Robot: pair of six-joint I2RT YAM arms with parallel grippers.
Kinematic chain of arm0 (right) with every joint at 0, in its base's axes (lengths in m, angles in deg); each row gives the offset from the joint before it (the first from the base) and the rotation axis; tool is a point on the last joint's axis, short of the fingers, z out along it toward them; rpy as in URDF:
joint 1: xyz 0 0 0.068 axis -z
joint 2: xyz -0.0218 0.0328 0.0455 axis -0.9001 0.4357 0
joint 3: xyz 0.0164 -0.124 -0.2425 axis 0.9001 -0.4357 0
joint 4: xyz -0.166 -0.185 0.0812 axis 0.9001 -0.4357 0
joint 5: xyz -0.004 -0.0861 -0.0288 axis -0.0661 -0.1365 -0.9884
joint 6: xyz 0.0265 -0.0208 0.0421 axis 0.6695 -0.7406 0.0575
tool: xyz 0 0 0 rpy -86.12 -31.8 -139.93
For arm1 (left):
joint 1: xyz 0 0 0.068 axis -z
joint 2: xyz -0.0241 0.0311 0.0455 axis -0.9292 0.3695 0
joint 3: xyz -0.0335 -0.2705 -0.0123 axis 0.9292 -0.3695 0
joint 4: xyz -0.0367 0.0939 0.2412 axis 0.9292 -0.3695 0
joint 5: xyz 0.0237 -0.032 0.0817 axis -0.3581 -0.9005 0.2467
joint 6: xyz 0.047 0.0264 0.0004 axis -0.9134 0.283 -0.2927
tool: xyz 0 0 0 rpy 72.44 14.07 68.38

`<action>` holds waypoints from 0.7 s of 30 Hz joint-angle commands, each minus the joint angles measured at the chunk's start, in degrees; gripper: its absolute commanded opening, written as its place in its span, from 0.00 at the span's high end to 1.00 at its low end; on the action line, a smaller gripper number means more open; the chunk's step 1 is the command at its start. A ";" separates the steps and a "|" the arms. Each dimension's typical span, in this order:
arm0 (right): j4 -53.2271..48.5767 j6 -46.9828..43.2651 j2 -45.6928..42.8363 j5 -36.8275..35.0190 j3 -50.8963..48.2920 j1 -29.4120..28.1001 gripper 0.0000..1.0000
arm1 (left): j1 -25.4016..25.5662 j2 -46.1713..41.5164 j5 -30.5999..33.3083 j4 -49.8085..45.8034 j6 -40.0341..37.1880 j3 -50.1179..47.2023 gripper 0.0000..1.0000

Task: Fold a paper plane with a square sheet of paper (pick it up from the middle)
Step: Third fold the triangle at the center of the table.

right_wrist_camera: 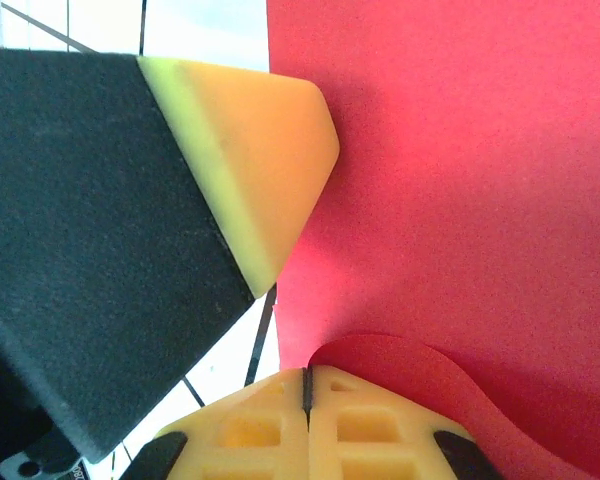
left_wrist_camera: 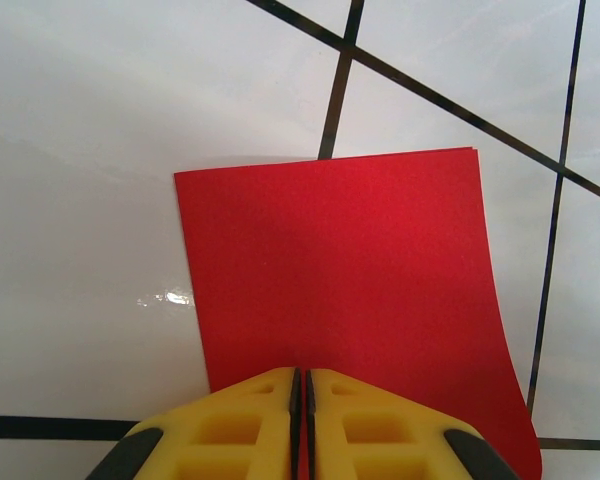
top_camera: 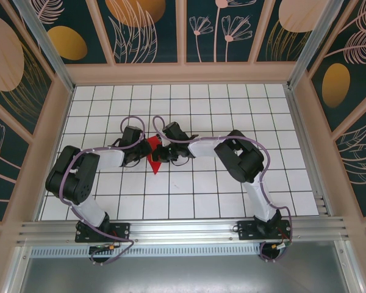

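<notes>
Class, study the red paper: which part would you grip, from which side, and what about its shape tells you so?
Grip an edge of the red paper, coming in edge-on with one jaw on each face. It is a thin sheet with nothing to grasp from above, and its curling side leaves room underneath. The left gripper straddles the near edge this way.

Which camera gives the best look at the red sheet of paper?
The left wrist view: the red sheet of paper shows nearly whole there, with its far edge and corners. The right wrist view has a close red patch partly blocked by the other arm's jaw. From above it is a small red sliver between the arms.
</notes>
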 commanded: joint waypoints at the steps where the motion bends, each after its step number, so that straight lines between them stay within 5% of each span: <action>1: -0.91 -0.85 1.66 -1.09 1.85 -0.33 0.94 | -0.32 -1.43 -0.41 -1.71 -0.83 0.85 0.88; 11: -1.72 -1.03 1.93 -1.87 0.80 -0.33 0.85 | -1.66 -8.38 2.69 -2.85 2.58 0.17 0.75; 21: -1.29 -1.55 1.20 -1.97 -0.60 -0.33 0.66 | -4.06 -13.20 2.23 -3.34 3.81 -3.00 0.72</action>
